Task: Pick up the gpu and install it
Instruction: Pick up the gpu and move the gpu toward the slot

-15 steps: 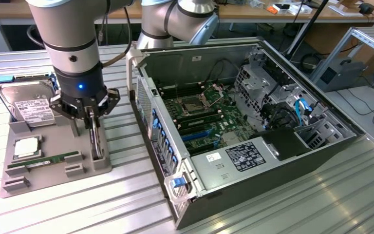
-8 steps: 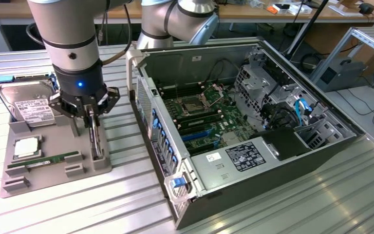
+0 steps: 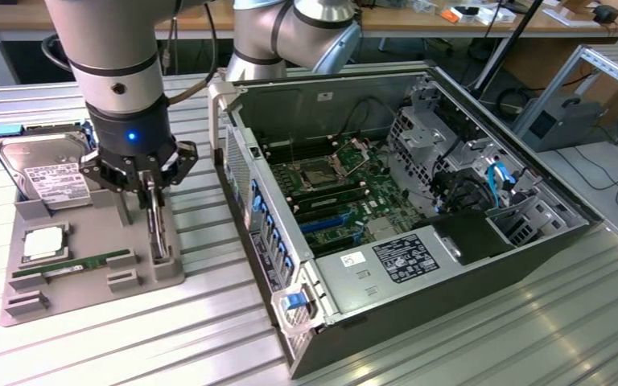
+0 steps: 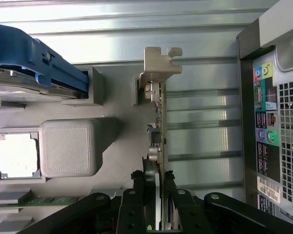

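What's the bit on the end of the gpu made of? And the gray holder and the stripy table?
The bracket on the gpu looks like thin bare metal: pale, folded, with a dull sheen. The holder looks like matte gray plastic, maybe 3D-printed, judging by its fine grid texture. The table seems brushed metal: silvery ridges catching light.

Robotics lab or workshop. 1 industrial robot arm [image 3: 116, 72] works over a ribbed metal table [image 3: 449, 338]. An open desktop PC case [image 3: 395, 201], motherboard exposed, lies on it beside a grey parts fixture [image 3: 84, 281]. Wooden workbenches [image 3: 417, 20] with clutter run along the back. An aluminium-profile frame [image 3: 610, 56] and a dark equipment box [image 3: 562, 121] stand at the exterior view's right.
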### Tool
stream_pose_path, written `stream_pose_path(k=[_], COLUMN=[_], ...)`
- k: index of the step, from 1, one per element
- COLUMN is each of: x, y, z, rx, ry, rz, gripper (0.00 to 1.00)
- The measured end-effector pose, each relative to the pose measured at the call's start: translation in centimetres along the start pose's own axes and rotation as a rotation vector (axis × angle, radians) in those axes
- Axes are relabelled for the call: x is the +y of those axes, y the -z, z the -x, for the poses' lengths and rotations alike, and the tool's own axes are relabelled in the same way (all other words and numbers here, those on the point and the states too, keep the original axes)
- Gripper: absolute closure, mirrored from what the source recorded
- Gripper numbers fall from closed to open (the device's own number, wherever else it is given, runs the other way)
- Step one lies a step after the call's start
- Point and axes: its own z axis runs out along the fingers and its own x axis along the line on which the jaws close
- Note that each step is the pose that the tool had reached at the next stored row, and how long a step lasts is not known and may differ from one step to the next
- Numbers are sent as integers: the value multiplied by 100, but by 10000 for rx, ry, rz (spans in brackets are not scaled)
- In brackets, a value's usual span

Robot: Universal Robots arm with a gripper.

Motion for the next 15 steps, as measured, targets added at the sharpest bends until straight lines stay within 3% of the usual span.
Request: stream_pose_path(k=[15], x=[1], y=[47], z=[1], rx=[1], ry=[0], rz=[-1], gripper=[73])
